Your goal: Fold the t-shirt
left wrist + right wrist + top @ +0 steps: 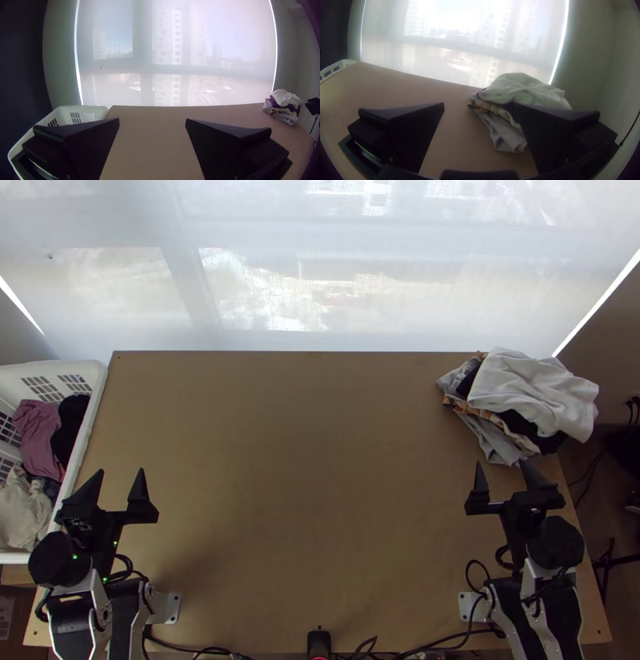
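Clothes [498,440] lie in a loose, rumpled pile at the far right corner of the wooden table [320,460], with a white cloth [532,388] bunched on top; which piece is the t-shirt, I cannot tell. The right gripper [502,462] is just beside the pile's near side, its fingers spread with nothing pinched between them. The left gripper [122,471] is near the white basket [98,380], fingers also wide apart and holding nothing. Mauve [38,436] and beige cloths [24,510] lie bunched inside the basket.
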Available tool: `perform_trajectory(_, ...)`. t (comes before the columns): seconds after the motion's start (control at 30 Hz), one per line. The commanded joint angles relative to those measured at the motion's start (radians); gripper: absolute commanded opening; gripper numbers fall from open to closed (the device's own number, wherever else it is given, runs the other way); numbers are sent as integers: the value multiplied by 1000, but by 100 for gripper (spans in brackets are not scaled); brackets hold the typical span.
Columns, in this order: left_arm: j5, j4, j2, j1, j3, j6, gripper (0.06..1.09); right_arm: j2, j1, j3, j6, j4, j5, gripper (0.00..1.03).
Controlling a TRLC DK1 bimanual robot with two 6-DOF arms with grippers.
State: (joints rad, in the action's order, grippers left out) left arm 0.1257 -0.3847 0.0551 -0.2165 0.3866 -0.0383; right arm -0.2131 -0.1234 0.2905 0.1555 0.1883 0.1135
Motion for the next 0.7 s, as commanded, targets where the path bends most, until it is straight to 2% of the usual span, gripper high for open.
perform_trajectory(0.0,-11,7,-58,-4,-121,28,103,218,-16,-159,-132,-53,57,98)
perform_trajectory(0.1,-11,-13,-60,-6,-149,57,103,218,-13,-177,-194,-46,57,98)
perform_trajectory(0.17,-11,-57,-57,-11,-150,74,103,218,-18,-191,-266,-21,55,98)
perform_trajectory(0.37,-14,-138,-57,-11,-138,72,103,215,103,-194,-280,34,57,98)
perform_trajectory(0.67,-12,-151,-58,-21,-137,66,103,215,111,-194,-280,34,57,98)
